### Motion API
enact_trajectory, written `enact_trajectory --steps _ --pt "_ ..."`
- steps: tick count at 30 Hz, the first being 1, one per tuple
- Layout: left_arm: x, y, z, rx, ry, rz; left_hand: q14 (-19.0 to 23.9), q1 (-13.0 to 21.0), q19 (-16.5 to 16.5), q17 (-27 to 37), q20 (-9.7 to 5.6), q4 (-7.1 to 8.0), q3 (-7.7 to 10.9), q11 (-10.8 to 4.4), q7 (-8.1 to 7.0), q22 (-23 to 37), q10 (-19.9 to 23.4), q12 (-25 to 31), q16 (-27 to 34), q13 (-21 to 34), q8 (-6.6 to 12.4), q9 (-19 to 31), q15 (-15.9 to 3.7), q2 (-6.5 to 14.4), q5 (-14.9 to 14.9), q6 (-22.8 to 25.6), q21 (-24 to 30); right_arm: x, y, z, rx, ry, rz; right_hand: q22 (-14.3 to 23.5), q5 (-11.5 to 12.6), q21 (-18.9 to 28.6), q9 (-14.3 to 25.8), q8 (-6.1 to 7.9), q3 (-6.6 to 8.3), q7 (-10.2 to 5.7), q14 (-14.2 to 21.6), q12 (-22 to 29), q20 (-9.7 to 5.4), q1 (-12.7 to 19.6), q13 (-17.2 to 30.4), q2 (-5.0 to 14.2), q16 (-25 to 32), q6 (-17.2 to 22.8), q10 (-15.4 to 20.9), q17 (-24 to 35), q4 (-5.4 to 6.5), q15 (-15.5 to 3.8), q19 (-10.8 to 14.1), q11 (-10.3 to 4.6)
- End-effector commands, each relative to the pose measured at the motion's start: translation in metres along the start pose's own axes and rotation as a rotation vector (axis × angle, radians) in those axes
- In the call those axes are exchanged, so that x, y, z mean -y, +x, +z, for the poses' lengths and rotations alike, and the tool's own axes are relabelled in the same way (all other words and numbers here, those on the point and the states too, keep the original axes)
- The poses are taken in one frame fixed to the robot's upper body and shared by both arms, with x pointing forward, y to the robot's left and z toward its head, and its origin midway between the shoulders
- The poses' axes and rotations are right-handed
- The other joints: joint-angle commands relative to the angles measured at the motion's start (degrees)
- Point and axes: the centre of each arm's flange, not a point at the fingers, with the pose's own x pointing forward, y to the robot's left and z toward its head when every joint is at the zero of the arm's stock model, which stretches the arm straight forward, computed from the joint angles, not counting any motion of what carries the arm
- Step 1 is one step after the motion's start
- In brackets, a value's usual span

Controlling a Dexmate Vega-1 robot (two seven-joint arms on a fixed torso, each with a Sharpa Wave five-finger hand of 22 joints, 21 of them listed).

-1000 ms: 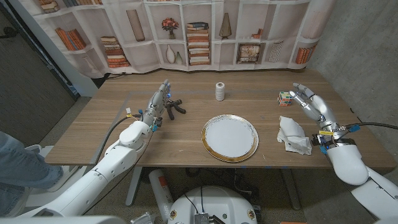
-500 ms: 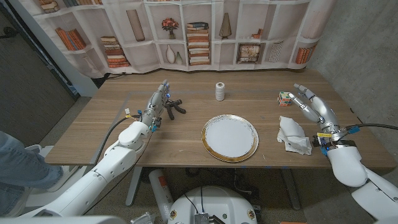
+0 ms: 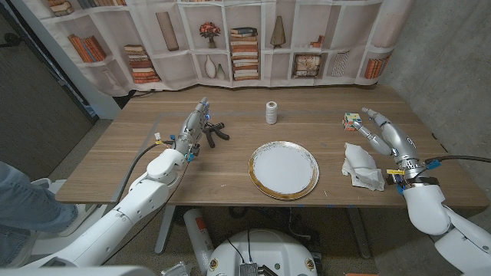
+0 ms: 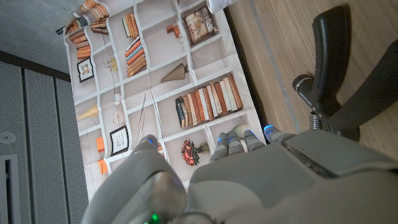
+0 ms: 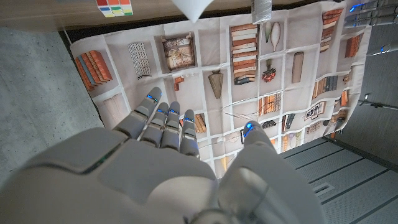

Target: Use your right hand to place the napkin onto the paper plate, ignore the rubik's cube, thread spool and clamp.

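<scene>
Part of the clamp [image 3: 214,132] is being covered by the left hand [image 3: 193,130] in the head view. In the right wrist view, the rubik's cube [image 5: 113,6] and napkin [image 5: 193,7], beyond the right hand [image 5: 168,162], are being cropped.

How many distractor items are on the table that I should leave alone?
3. The clamp lies by the left hand, the thread spool stands at the far middle beyond the paper plate, and the rubik's cube sits far right beside the right hand.
</scene>
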Motion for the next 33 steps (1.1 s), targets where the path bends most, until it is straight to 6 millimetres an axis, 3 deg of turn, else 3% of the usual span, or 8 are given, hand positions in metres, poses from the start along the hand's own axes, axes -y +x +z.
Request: enact_trajectory --steps 1,33 --pt "0.002 0.003 -0.007 -0.013 -0.009 -0.007 0.08 0.41 -0.94 0.14 0.46 0.12 -0.29 0.0 -0.04 0.26 0.05 -0.14 -0.03 0.07 0.01 0.29 -0.09 0.35 0.26 0.15 0.03 0.0 -0.008 0.003 0.006 -0.051 0.019 0.1 0.39 -0.15 0.23 0.53 0.0 -0.4 0.92 0.59 -0.33 0.43 0.17 -0.52 0.3 0.78 1.06 0.15 -0.56 -0.17 0.75 -0.15" --pt "-0.002 0.0 -0.01 -0.016 -0.008 -0.006 0.04 0.59 -0.98 0.14 0.9 0.1 -0.52 -0.13 -0.16 0.28 0.07 -0.2 -0.08 0.07 -0.08 0.29 -0.1 0.59 0.24 0.2 0.02 -0.013 -0.018 0.006 0.015 -0.165 0.052 0.09 1.48 -0.76 0.25 0.49 -0.14 -1.17 2.11 0.74 -0.08 1.59 0.2 -1.62 0.17 1.27 2.22 0.11 -1.89 -0.3 1.83 -0.55"
